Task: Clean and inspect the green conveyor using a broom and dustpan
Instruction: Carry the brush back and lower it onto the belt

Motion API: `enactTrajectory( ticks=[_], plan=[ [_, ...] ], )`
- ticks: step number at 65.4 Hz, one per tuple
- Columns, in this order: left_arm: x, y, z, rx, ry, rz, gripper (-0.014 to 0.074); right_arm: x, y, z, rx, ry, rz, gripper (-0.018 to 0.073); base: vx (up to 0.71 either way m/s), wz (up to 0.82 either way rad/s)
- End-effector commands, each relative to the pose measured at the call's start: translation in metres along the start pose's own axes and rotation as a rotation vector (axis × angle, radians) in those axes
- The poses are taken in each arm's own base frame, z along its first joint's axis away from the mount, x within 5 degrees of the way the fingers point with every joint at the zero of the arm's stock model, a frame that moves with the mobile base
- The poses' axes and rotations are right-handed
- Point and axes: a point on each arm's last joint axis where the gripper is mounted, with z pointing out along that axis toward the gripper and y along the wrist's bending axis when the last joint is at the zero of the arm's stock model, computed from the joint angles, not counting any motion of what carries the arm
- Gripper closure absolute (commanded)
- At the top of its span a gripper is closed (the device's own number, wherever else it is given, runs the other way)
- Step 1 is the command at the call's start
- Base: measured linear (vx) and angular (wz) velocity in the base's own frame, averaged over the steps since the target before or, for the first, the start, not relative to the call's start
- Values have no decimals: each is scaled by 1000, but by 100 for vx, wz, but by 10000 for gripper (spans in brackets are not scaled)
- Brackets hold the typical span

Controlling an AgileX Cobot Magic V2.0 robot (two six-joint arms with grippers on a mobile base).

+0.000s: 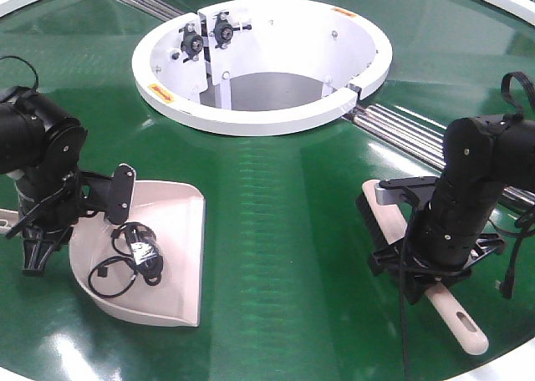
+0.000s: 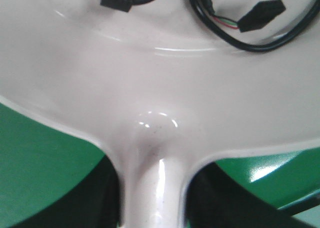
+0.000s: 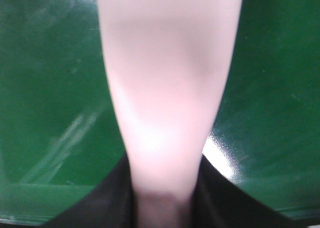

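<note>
From the front and high up, we look down across the green conveyor [image 1: 276, 231] toward the white ring housing [image 1: 276, 120]. Our left wrist view sits very close over the dustpan [image 2: 160, 78], facing along its handle into the scoop. Our right wrist view, blurred by nearness, faces along the broom [image 3: 170, 88]. All three share the belt, and the front view holds both tools.

The green conveyor [image 1: 284, 231] is a broad, glossy belt with a white ring housing [image 1: 251, 118] at its far middle and a seam of steel rollers [image 1: 410, 134] running toward the right edge. The dustpan [image 1: 175, 231] rests near the left edge, lip toward the centre; the broom [image 1: 456, 318] lies near the right edge
</note>
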Motion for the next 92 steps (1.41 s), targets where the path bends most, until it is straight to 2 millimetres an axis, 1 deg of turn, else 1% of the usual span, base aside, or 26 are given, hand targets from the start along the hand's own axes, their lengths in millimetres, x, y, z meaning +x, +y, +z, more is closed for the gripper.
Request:
enactTrajectory(
  ticks=[1,43,49,66,72,79,85,92],
  plan=[
    [4,5,-21,-84,-27,-27,603,2,-1,-17,-3,-51,-8,546,0,0],
    [4,5,-21,-85,-28,-27,603,5,-1,-17,-1,-17,-40,526,0,0],
    [3,4,-21,-66,-42,-74,603,5,-1,-17,-1,-17,-40,521,0,0],
    [-1,5,-16,-60,-54,-79,580,5,-1,-17,-1,-17,-40,501,0,0],
    [-1,5,-14,-57,-43,-71,538,4,-1,-17,-1,-20,-40,487,0,0],
    [0,5,-14,-55,-40,-69,464,4,-1,-17,-1,-28,-40,454,0,0],
    [1,2,-14,-26,-26,-73,367,3,-1,-17,-1,-32,-40,408,0,0],
    [1,1,-14,-19,-23,-74,245,2,-1,-17,-1,-44,-39,326,0,0]
  ],
)
